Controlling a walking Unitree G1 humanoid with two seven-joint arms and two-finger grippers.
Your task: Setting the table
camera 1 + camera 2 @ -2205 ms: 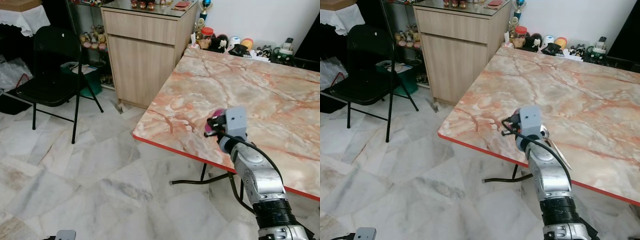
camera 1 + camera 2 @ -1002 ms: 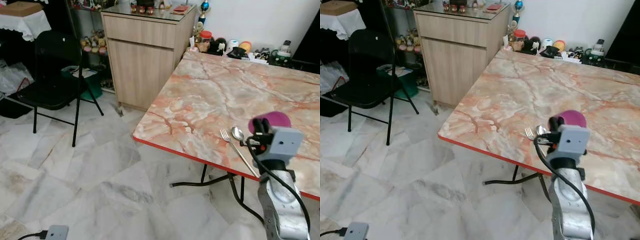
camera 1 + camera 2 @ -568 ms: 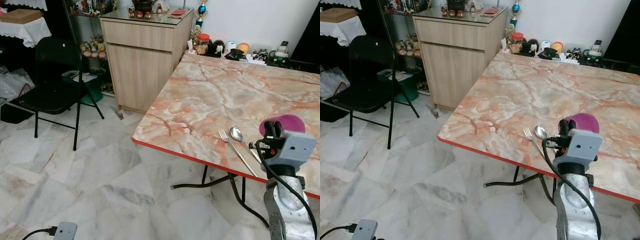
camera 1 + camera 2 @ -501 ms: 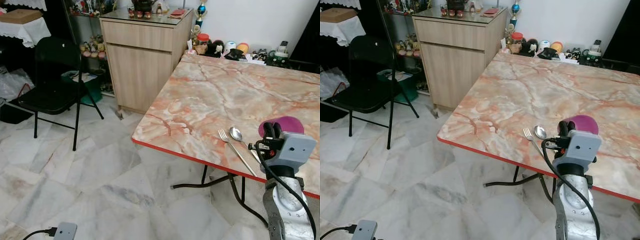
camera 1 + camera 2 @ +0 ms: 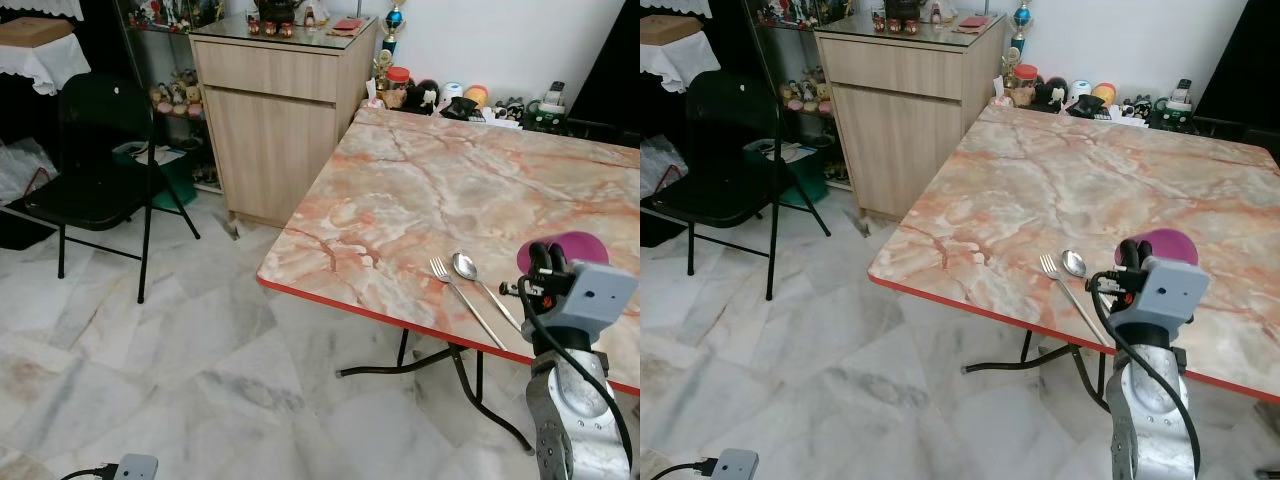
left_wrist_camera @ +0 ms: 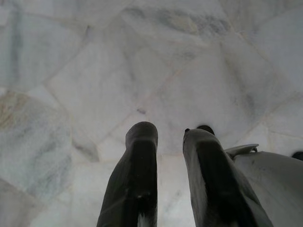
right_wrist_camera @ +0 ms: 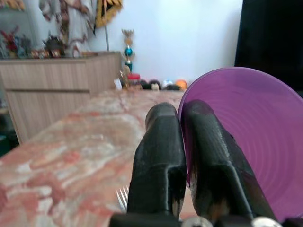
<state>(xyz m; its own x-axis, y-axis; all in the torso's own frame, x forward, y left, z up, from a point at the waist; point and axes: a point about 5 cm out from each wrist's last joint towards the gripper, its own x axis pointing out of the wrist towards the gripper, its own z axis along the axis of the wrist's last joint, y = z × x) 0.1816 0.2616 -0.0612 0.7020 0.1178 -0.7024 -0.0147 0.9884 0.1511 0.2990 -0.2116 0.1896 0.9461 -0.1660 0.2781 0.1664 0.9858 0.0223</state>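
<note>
1. The right gripper (image 7: 182,156) was clamped on the rim of a purple cup (image 7: 246,142), held tipped on its side above the marble table (image 5: 420,190).
2. A fork (image 5: 455,290) and spoon (image 5: 478,282) lay on the table just beside the cup, near the table's red edge.
3. The left gripper (image 6: 173,175) hung over the floor, fingers slightly parted and empty.
4. Judged risk: with only a thin rim pinched, the cup could slip, or strike the cutlery if lowered tilted.

Right end effector (image 7: 182,142) raised, clamped; left end effector (image 6: 170,156) seemingly hangs.
</note>
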